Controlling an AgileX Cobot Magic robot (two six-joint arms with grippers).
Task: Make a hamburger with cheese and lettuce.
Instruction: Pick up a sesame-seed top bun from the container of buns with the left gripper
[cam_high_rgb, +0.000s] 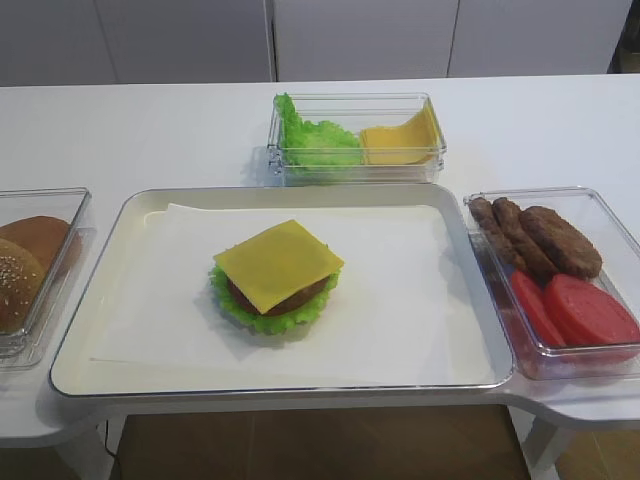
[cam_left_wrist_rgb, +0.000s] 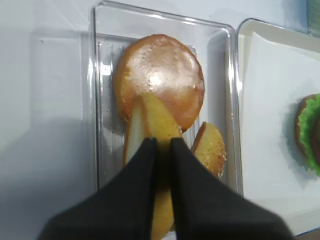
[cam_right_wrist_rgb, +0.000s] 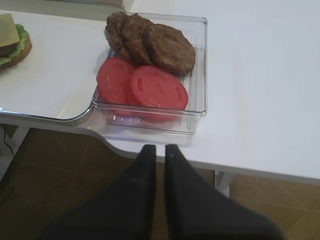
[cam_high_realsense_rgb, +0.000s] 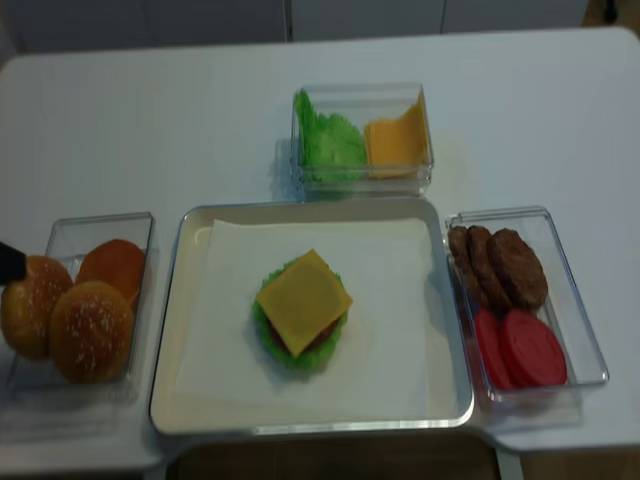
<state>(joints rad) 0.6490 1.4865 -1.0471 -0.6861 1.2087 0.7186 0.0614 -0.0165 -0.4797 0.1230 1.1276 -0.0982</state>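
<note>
Two of my left fingers (cam_left_wrist_rgb: 159, 150) clamp a golden bun half (cam_left_wrist_rgb: 152, 165) in its clear tray (cam_left_wrist_rgb: 100, 100); my right fingers (cam_right_wrist_rgb: 159, 150) hang nearly together, holding nothing, beside the desk (cam_right_wrist_rgb: 260, 75).

Centred on paper-lined metal tray (cam_high_realsense_rgb: 190, 385): open stack of frilly green lettuce (cam_high_realsense_rgb: 268, 345), brown patty, square yellow cheese slice (cam_high_realsense_rgb: 303, 301). Left, clear bin of buns (cam_high_realsense_rgb: 84, 310); right, clear bin of patties and tomato slices (cam_high_realsense_rgb: 510, 310).
</note>
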